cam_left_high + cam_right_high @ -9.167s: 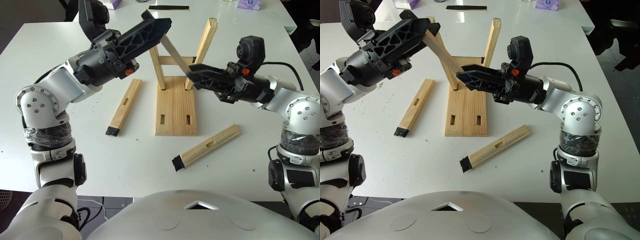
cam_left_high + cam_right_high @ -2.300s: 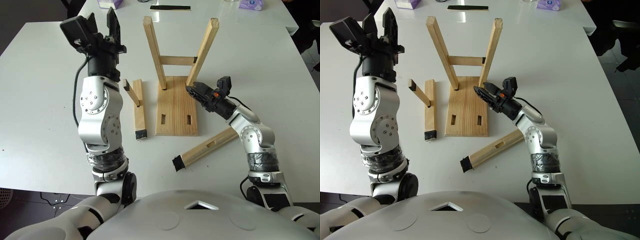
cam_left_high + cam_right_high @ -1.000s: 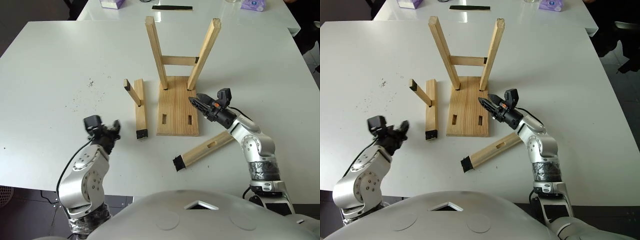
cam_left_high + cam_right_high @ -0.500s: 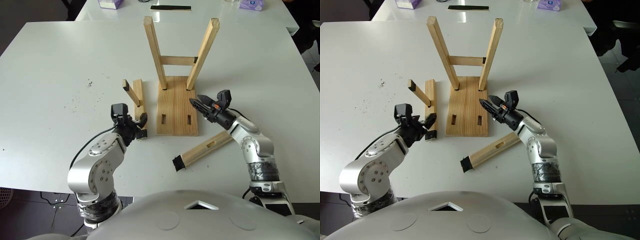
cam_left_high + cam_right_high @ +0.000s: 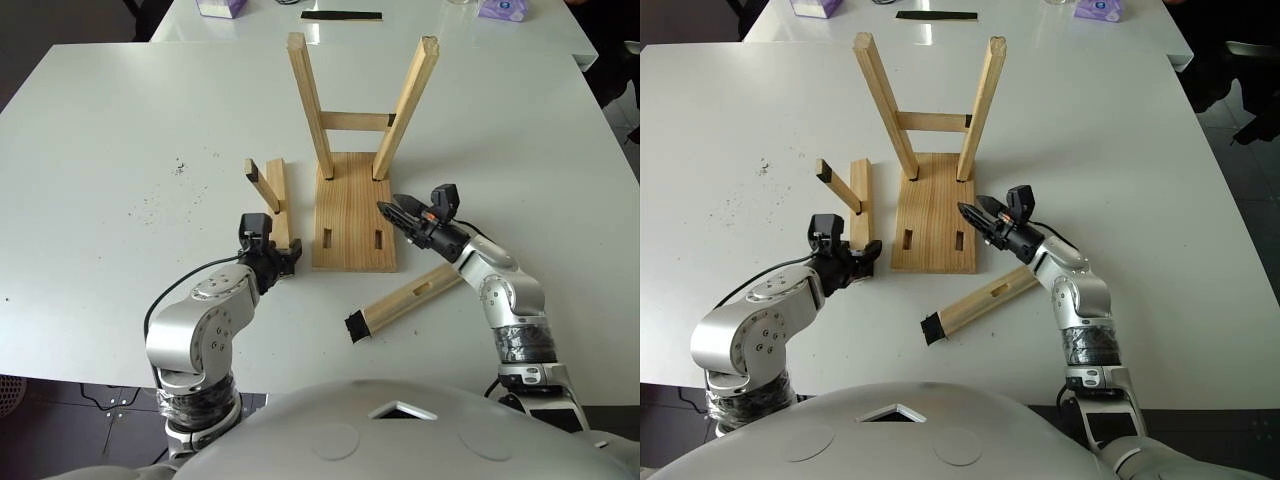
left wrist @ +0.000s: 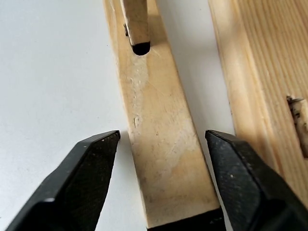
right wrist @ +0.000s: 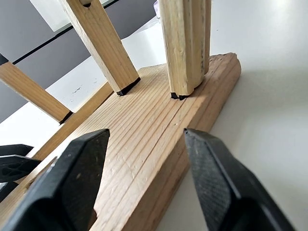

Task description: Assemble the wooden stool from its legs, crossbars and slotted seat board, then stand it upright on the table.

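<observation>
The slotted seat board (image 5: 352, 215) lies flat mid-table with two legs (image 5: 310, 100) standing in its far slots, joined by a crossbar (image 5: 355, 121). A loose leg (image 5: 279, 208) lies just left of the board with a short crossbar (image 5: 263, 184) sticking up from it. My left gripper (image 5: 284, 257) is low at this leg's near end, open, with its fingers (image 6: 77, 183) on either side of the leg (image 6: 159, 139). A second loose leg (image 5: 410, 297) lies front right. My right gripper (image 5: 392, 210) hovers open over the board's right edge (image 7: 159, 144), below the standing legs.
A black strip (image 5: 340, 15) and two purple packs (image 5: 497, 9) sit along the table's far edge. Dark specks (image 5: 165, 192) dot the left side of the white table (image 5: 120, 120). The table's far left, but for the specks, and far right are bare.
My left gripper has come down from high above the table to straddle the loose leg's near end. The right arm has also come down, its gripper opening wider.
</observation>
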